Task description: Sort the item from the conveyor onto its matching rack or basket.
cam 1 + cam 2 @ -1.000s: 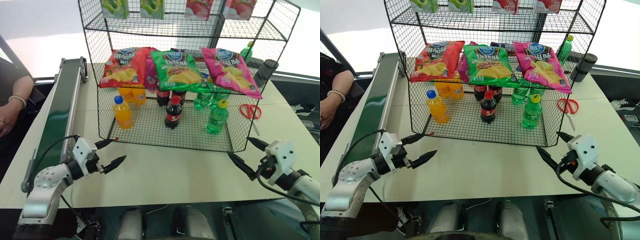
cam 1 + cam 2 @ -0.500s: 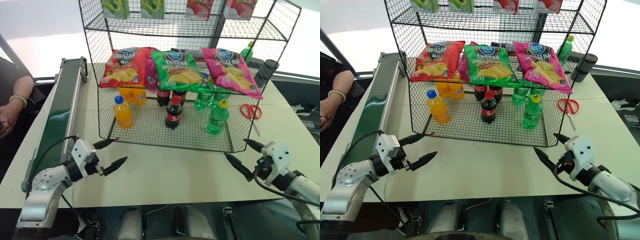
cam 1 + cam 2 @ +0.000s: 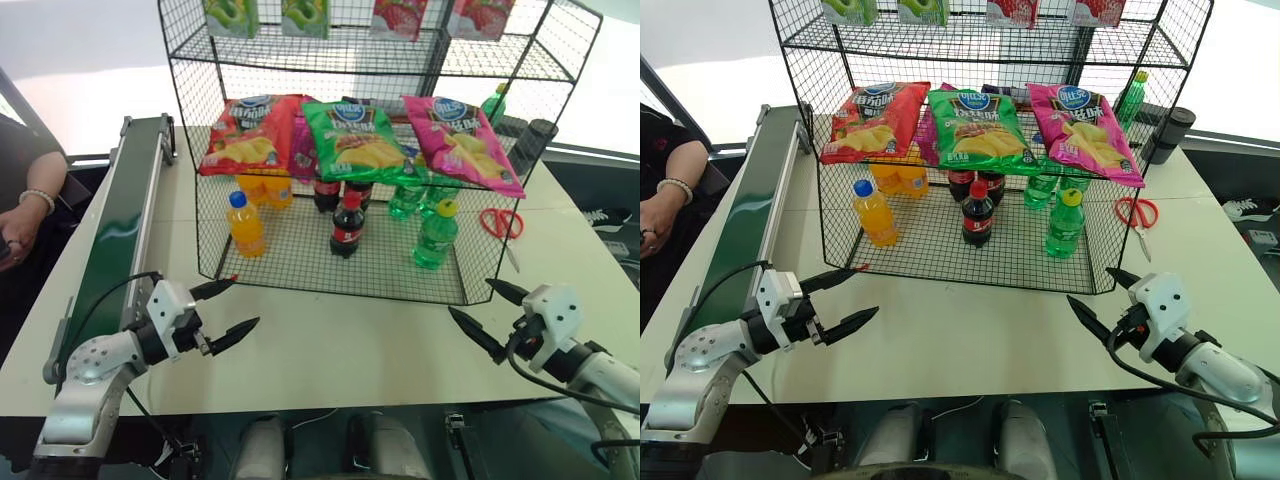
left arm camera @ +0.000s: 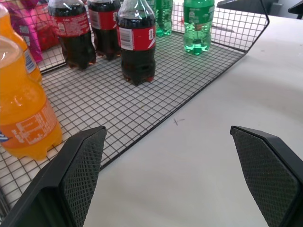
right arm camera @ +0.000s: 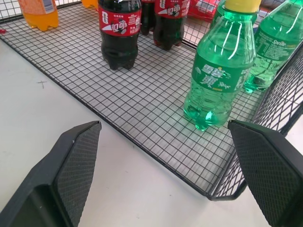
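On table, left to right: conveyor (image 3: pixel 115 240) bare; left gripper (image 3: pixel 228 307) over tabletop, fingers apart, nothing held. Green bottle (image 3: pixel 436 236) upright on bottom tier of rack (image 3: pixel 190 90), right side. Right gripper (image 3: pixel 484 315) fingers spread, nothing held.

Hard to read much behind the three chip bags (image 3: pixel 360 140) on the black wire-mesh rack (image 3: pixel 300 70): bottles at the back, far beyond both grippers, mostly covered, labels too small. Top-tier packets (image 3: pixel 305 15) cut off by the frame edge. Orange soda bottle (image 4: pixel 23 113) beside the left gripper's finger (image 4: pixel 71 179) clipped at the edge. Seated person's arm (image 3: pixel 25 205) only partly in frame.
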Robot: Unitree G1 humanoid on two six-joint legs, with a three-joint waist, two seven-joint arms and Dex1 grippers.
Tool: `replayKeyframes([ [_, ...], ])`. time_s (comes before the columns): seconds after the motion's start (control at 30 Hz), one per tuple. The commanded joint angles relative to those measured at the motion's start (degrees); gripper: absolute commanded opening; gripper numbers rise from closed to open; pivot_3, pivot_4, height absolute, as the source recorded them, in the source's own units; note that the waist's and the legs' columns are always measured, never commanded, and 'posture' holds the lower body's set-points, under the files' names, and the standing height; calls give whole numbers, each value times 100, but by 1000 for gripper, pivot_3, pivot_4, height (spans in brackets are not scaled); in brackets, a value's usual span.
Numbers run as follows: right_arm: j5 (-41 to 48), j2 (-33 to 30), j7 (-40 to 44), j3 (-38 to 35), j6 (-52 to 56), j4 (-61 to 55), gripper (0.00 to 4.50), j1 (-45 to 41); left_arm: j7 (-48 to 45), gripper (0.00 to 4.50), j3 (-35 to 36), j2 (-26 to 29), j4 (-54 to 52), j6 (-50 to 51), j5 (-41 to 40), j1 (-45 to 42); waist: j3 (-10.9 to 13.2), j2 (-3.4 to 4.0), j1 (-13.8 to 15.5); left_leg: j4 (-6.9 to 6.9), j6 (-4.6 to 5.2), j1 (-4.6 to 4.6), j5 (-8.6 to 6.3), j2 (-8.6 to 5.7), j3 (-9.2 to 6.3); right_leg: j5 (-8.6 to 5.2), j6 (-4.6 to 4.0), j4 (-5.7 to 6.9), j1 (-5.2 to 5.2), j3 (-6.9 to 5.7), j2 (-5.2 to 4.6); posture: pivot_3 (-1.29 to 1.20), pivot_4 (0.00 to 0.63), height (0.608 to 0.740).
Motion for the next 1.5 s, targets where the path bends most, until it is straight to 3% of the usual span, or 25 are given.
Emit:
replayKeyframes([
  [0.03, 5, -63, 70, -76, -151, -15, 4462, -45, 56, 4500, 44, -12, -238, 27, -105, 70, 0, 0, -2, 0, 0, 0, 0, 0, 0, 0, 0, 0, 0, 0, 1, 0, 150, 735],
  [0.53, 15, -63, 50, -60, -81, -28, 4462, -175, 611, 4500, 166, -54, -396, 571, -224, 34, 0, 0, -1, 0, 0, 1, 0, 0, 0, 3, 6, 0, 0, -1, 1, 0, 150, 735],
  [1.5, -13, -28, -61, 90, -65, -2, 4462, -323, 781, 4500, 5, -160, -256, 391, -39, -54, 0, 0, 1, 0, 0, 1, 0, 0, 0, 4, 5, 1, 1, 0, 1, 0, 150, 735],
])
